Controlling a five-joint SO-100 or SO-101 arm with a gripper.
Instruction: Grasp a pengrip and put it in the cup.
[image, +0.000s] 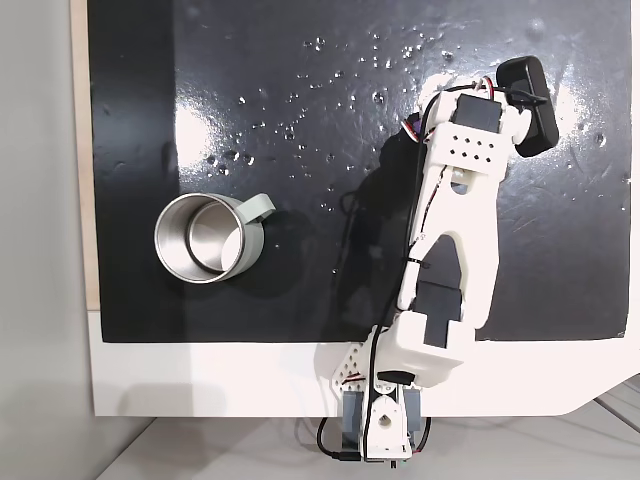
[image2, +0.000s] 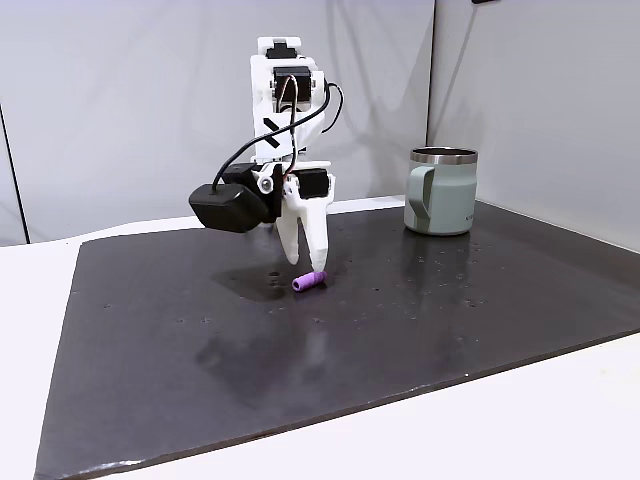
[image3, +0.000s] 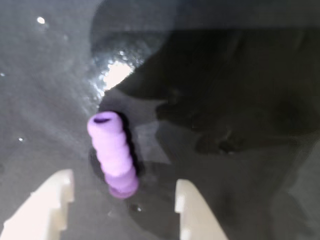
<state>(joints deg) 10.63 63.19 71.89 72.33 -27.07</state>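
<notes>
Surfaces as I see them from my station:

- Gripper (image3: 120, 200): white plastic, matt, with a faintly layered look on the fingers (image3: 192, 212); black glossy plastic housing behind it.
- Pengrip (image3: 113, 155), just ahead of the fingertips, between them: purple, rubbery, ribbed, soft sheen, hollow at the far end.
- Mat (image2: 450, 310) under the gripper: black, glossy, speckled with small pale spots, throwing glare.
- Cup (image: 205, 238), well apart from the gripper: polished steel inside, mirror-bright; in a fixed view its outside (image2: 445, 195) reads pale grey-green and matt, with a metal rim.
- Table (image: 250, 375) beyond the mat: white, smooth.
</notes>
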